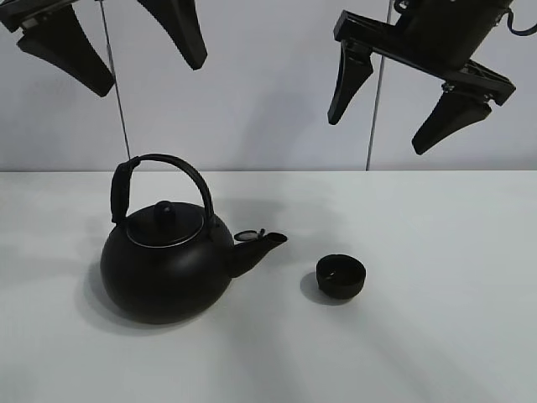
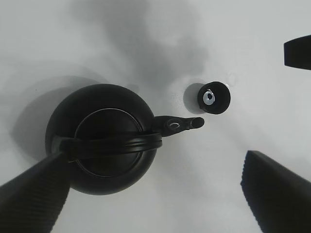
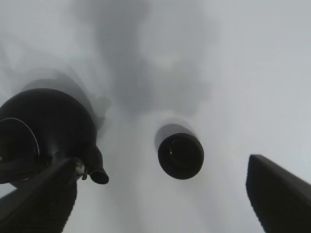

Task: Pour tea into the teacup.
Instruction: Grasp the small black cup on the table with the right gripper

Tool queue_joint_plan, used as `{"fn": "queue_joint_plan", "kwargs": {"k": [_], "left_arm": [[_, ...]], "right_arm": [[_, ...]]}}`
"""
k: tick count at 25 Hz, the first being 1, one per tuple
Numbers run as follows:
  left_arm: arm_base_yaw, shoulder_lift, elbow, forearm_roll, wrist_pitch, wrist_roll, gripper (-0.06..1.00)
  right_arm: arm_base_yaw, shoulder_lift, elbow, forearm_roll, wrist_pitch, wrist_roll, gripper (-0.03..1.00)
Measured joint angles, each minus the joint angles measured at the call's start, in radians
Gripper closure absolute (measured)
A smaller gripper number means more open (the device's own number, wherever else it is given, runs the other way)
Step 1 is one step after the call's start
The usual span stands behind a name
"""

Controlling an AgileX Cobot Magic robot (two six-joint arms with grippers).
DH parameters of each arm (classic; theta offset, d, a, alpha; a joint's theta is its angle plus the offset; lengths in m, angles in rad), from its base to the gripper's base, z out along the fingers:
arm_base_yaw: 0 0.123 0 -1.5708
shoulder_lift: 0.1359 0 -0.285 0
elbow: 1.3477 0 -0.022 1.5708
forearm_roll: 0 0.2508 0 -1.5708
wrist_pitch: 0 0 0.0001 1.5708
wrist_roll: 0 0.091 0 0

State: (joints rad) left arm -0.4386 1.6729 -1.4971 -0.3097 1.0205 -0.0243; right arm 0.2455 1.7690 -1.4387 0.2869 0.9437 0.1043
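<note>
A big round black kettle (image 1: pixel 168 264) with an arched handle stands on the white table (image 1: pixel 436 336), its spout pointing right toward the teacup (image 1: pixel 341 276), a small low matte-black cup. My left gripper (image 1: pixel 138 54) hangs open high above the kettle, holding nothing. My right gripper (image 1: pixel 394 105) hangs open high above the teacup, holding nothing. In the left wrist view the kettle (image 2: pixel 104 138) lies below, the teacup (image 2: pixel 214 97) beyond its spout. In the right wrist view the teacup (image 3: pixel 180 155) sits between the fingers, the kettle (image 3: pixel 46 133) to one side.
A pale wall (image 1: pixel 268 101) with two thin vertical lines stands behind the table. Nothing else stands on the table.
</note>
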Motion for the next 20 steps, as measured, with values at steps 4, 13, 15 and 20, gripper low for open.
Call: {"fn": "queue_joint_plan", "kwargs": {"k": [4, 13, 15, 20], "left_arm": [[0.0, 0.0, 0.0, 0.0, 0.0, 0.0, 0.25], [0.0, 0.0, 0.0, 0.0, 0.0, 0.0, 0.25], [0.0, 0.0, 0.0, 0.0, 0.0, 0.0, 0.25], [0.0, 0.0, 0.0, 0.0, 0.0, 0.0, 0.25]], "right_arm": [[0.0, 0.0, 0.0, 0.0, 0.0, 0.0, 0.32], [0.0, 0.0, 0.01, -0.038, 0.039, -0.153, 0.32], [0.0, 0.0, 0.042, -0.054, 0.046, -0.265, 0.32], [0.0, 0.0, 0.177, -0.071, 0.041, -0.597, 0.32]]}}
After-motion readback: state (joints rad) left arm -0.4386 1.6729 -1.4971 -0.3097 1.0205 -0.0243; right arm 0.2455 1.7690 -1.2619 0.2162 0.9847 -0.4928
